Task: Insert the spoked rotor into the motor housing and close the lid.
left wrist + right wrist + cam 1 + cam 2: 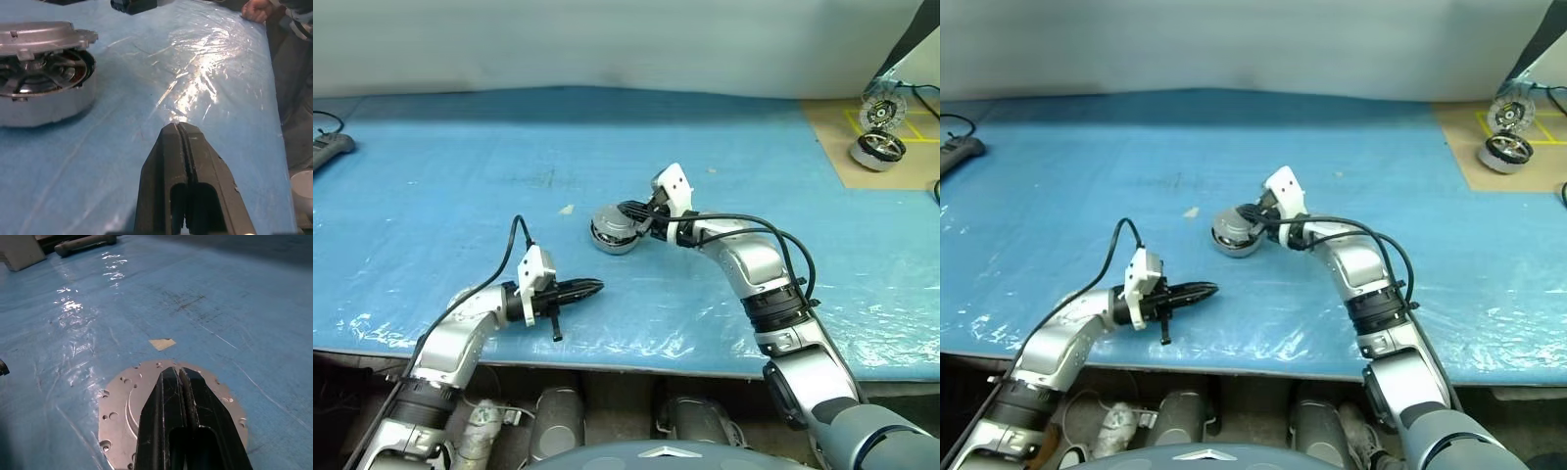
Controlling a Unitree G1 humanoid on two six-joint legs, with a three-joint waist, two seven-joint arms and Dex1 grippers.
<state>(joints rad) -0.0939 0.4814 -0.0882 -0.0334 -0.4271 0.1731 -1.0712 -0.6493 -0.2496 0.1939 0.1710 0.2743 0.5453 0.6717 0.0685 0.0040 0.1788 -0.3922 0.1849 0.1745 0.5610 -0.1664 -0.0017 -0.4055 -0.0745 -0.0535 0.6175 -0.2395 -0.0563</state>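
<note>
- The housing (615,232) sits mid-table on the blue sheet (460,176), the rotor (44,76) inside it.
- The lid (171,416) rests tilted on the housing, one edge raised, not seated.
- Right gripper (178,374), fingers clenched and empty, lies over the lid.
- Left gripper (597,287), clenched on nothing, hangs nearer, left of the housing.

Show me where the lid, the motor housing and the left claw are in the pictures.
lid (122,406), right wrist view, on its smooth top face.
motor housing (44,105), left wrist view, on its side wall.
left claw (597,287), left eye view, at its shut fingertips.
</note>
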